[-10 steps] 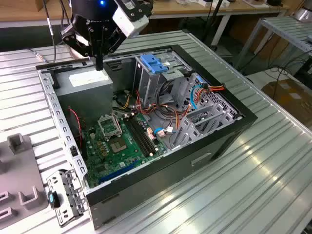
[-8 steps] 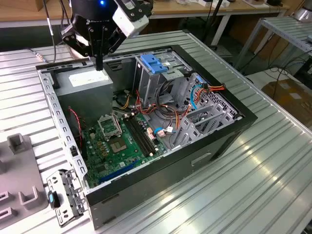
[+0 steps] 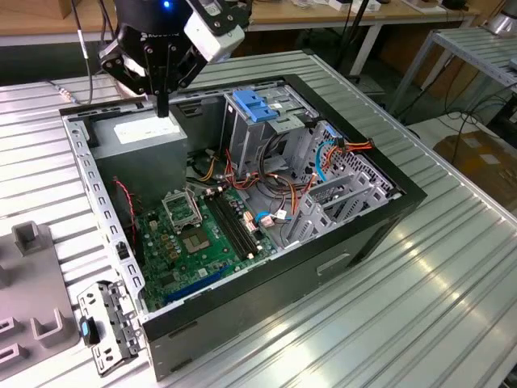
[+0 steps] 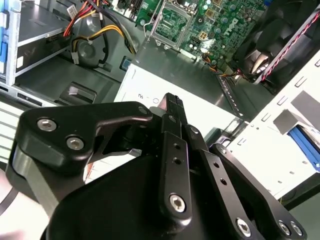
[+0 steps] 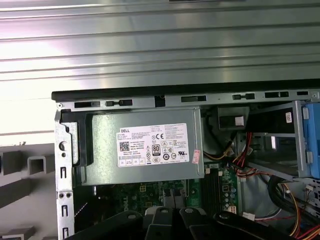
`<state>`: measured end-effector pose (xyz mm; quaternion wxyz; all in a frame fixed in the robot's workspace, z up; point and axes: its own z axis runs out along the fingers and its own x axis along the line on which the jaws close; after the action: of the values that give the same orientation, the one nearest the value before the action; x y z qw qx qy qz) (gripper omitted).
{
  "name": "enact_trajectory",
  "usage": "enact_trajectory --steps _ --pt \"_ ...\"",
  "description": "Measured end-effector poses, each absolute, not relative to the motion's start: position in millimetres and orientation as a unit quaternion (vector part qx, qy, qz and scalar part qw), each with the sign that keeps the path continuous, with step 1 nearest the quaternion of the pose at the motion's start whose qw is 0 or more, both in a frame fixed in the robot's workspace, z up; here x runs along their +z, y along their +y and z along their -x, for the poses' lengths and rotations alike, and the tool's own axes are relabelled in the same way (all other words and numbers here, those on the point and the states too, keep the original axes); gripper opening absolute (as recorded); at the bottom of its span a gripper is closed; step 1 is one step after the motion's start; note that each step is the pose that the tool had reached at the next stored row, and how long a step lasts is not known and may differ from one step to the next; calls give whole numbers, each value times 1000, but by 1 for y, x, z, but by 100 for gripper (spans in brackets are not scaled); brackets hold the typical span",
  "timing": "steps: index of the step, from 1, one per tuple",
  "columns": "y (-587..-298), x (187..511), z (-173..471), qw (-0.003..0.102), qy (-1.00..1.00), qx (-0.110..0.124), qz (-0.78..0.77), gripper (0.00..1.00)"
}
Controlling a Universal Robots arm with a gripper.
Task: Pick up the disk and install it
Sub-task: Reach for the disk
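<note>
- We see the hand (image 3: 162, 111) hanging over the open computer case (image 3: 386, 176), at the exterior view's upper left. Its tip is right above the white sticker of the grey power-supply box (image 3: 149, 144). We cannot tell whether it touches the box.
- In the second wrist view its fingers (image 4: 173, 107) are pressed together with nothing between them, so the hand has hold of nothing.
- The disk (image 3: 113, 327) lies flat on the ribbed metal surface (image 3: 420, 299), outside the case. It is just beside the case's near corner, at the exterior view's lower left. A blue part shows on its side, and its label is too small for us to make out.
- The disk is well apart from the hand, with the long side wall of the case running between them.
- 1 grey moulded fixture (image 3: 32, 267) sits on the surface near the disk, further towards the exterior view's left.
- Inside the case the green motherboard (image 3: 190, 242) lies flat beside the power-supply box. Red, yellow and orange cables (image 3: 266, 190) run across the middle.
- A light-blue latch piece (image 3: 254, 105) sits on top of the grey drive cage (image 3: 242, 141), to the exterior view's right of the hand.
- In the first wrist view the power-supply box sits in a corner of the case, sticker facing the camera, with the motherboard's edge next to it.
- In the second wrist view a black fan (image 4: 287, 30) with a red-and-black wire stands beyond the fingers, beside the motherboard.
</note>
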<state>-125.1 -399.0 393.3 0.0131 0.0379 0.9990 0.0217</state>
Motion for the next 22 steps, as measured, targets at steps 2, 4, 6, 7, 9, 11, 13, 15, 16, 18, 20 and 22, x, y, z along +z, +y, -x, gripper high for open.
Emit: enact_trajectory --steps 2,4,6,7,9,11,13,15,16,18,20,22 --pt "-399 393 127 13 999 22 -38 11" --pt "-399 393 130 13 999 22 -38 11" --pt "-399 393 133 13 999 22 -38 11" --pt "-399 393 134 13 999 22 -38 11" --pt "-399 393 137 13 999 22 -38 11" --pt "-399 393 139 13 999 22 -38 11" --pt "-399 393 141 13 999 22 -38 11" --pt "-399 393 143 13 999 22 -38 11" --pt "-399 393 144 13 999 22 -38 11" --pt "-399 393 146 13 999 22 -38 11" --pt "-399 393 147 13 999 22 -38 11" --pt "-399 393 149 13 999 22 -38 11"
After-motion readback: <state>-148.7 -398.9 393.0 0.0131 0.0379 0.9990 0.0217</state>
